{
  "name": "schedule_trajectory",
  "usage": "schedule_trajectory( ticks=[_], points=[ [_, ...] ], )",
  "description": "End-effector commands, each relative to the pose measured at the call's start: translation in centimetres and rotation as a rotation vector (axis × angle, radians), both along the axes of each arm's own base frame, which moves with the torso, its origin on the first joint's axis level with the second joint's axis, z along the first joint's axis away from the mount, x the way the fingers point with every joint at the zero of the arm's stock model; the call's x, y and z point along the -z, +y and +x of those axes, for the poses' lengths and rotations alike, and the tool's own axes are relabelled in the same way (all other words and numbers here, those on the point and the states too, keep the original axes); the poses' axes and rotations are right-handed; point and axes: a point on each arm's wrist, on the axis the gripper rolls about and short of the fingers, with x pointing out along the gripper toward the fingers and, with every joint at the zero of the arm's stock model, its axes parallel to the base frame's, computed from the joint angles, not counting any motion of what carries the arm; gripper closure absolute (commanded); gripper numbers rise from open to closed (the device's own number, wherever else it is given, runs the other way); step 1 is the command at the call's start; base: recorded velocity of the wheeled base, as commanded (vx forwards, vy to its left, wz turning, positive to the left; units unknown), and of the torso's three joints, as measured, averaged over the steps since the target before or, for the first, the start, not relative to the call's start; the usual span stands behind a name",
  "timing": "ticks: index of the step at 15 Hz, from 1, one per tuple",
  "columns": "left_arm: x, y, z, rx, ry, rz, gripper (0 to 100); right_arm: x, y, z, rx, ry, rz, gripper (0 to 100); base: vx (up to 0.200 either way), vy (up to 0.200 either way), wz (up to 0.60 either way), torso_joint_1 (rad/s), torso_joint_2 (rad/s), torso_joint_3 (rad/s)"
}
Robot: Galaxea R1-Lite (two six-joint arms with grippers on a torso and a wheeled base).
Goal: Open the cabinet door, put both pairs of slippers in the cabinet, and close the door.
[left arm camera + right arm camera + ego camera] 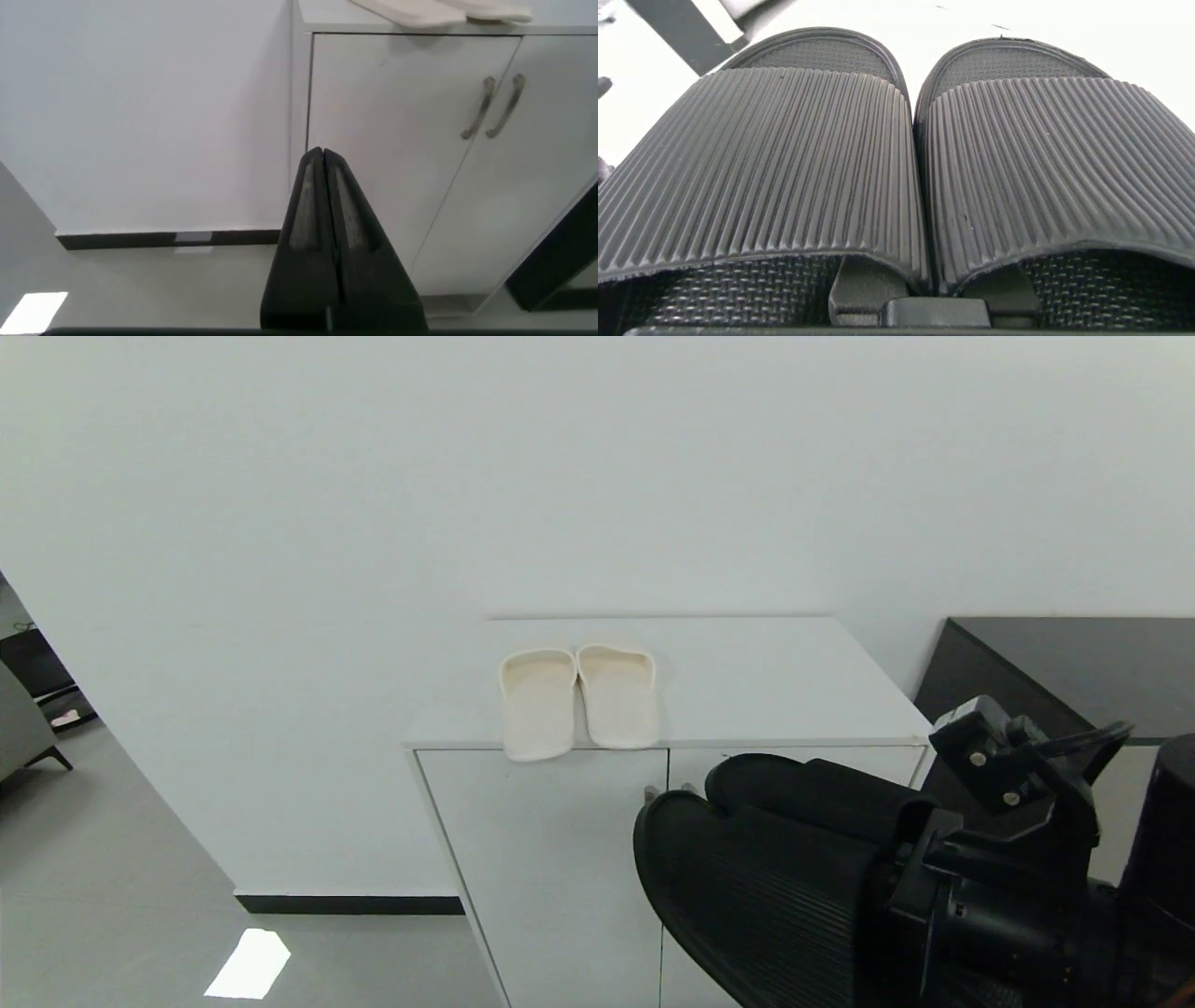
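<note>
1. Head view: white slippers [579, 700] rest atop the shut cabinet [709, 709]; black slippers [775, 877] hang before its right door [803, 761].
2. Left wrist view: our left gripper [322, 168], closed tight, faces the left door [392, 140]; we judge it must spread and take a handle [477, 110].
3. Right wrist view: our right gripper [929, 297] is clamped on the black pair.

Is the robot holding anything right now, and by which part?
The right tool holds the black slippers together, pinched where their inner edges meet, at the strap openings. The left tool is shut, holding nothing.
</note>
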Motion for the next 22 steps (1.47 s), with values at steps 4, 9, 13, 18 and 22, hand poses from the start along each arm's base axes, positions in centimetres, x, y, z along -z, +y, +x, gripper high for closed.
schedule_trajectory(
  ticks=[4, 9, 13, 18, 22],
  points=[
    [-0.01, 0.00, 0.01, -0.001, 0.000, -0.001, 100, 0.28, -0.12, -0.08, -0.003, 0.006, -0.009, 100, 0.000, -0.200, 0.00, 0.006, 0.01, 0.004],
    [-0.01, 0.00, 0.01, -0.001, 0.000, 0.001, 100, 0.37, -0.15, -0.10, -0.004, 0.009, -0.011, 100, 0.000, -0.040, 0.00, -0.018, 0.05, 0.027],
    [-0.01, 0.00, 0.01, -0.001, 0.000, -0.001, 100, 0.29, -0.17, -0.13, -0.004, -0.005, 0.004, 100, 0.000, 0.000, 0.00, -0.201, 0.47, 0.248],
    [-0.01, -0.01, 0.01, 0.001, 0.000, 0.005, 100, 0.49, -0.22, -0.17, -0.004, -0.004, 0.001, 100, 0.000, 0.000, 0.00, -0.227, 0.51, 0.286],
    [-0.01, 0.00, 0.01, -0.001, 0.000, 0.002, 0, 0.65, -0.31, -0.24, -0.004, -0.001, -0.002, 100, 0.000, 0.000, 0.00, -0.205, 0.49, 0.283]
  ],
)
